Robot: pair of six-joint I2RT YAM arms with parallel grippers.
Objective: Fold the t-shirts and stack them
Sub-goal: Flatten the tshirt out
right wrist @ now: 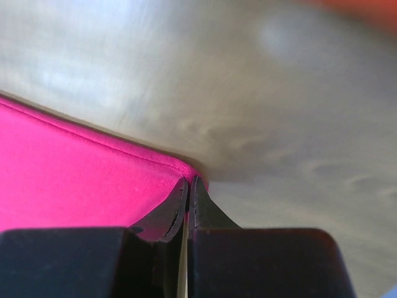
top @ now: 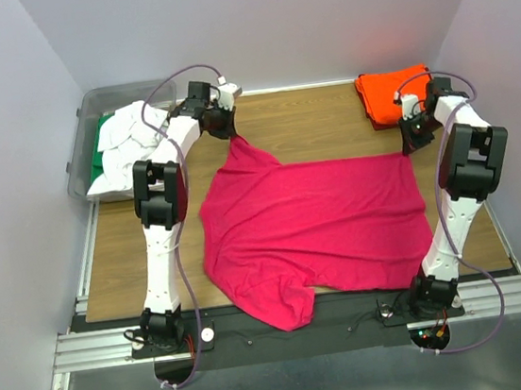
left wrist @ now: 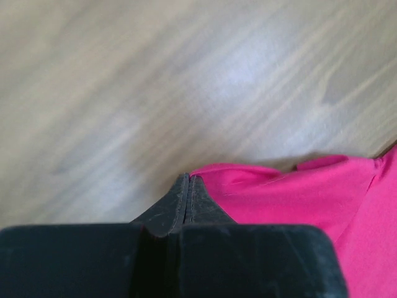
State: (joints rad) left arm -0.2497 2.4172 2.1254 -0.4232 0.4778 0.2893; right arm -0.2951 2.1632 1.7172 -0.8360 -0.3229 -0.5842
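Note:
The magenta-pink t-shirt (top: pixel 313 231) lies spread over the middle of the wooden table (top: pixel 121 260), its near part hanging over the front edge. My left gripper (top: pixel 231 134) is shut on its far left corner (left wrist: pixel 260 186) and holds it lifted. My right gripper (top: pixel 410 146) is shut on its far right corner (right wrist: pixel 124 180). An orange-red t-shirt (top: pixel 391 93) lies folded at the far right. White t-shirts (top: pixel 130 140) and a green one (top: pixel 96 158) lie in the bin.
The clear grey plastic bin (top: pixel 82 131) stands at the far left corner of the table. Pale walls close in the left, back and right sides. A metal rail (top: pixel 305 323) runs along the near edge by the arm bases.

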